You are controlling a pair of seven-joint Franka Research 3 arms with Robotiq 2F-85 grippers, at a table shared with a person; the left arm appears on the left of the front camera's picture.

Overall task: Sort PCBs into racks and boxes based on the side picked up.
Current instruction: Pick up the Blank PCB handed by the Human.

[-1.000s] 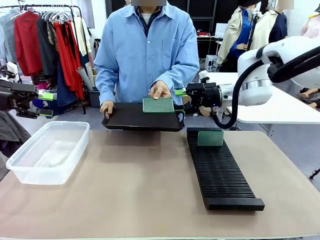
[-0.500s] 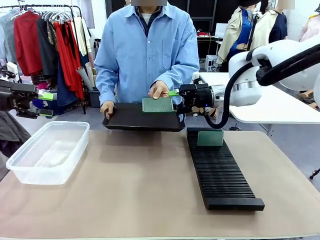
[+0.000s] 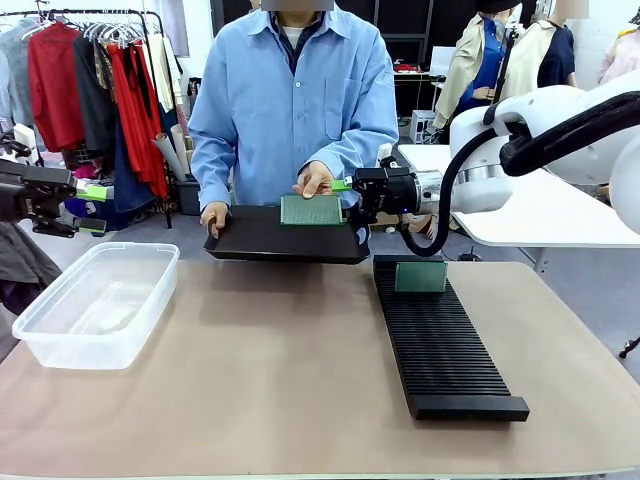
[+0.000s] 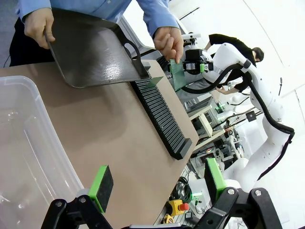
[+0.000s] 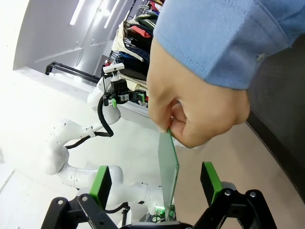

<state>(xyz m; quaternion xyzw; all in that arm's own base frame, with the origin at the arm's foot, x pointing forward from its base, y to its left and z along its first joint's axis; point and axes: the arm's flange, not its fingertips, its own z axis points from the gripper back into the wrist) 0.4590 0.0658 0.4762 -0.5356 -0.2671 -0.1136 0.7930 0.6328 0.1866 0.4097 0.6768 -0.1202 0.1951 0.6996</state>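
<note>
The handover is happening: the person's hand is holding a PCB upright over the tray. The right end effector is straddling its edge, jaws wide and gripping nothing. Next it is needing to close clear of the person's fingers. Beyond that, the rack, carrying a racked PCB, and the box are waiting on the desk. The left end effector is hanging open and empty near the box.

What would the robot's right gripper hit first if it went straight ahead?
The right gripper would first meet the PCB, held edge-on between its open fingers by the person's hand; just beyond, likely the hand itself.
</note>
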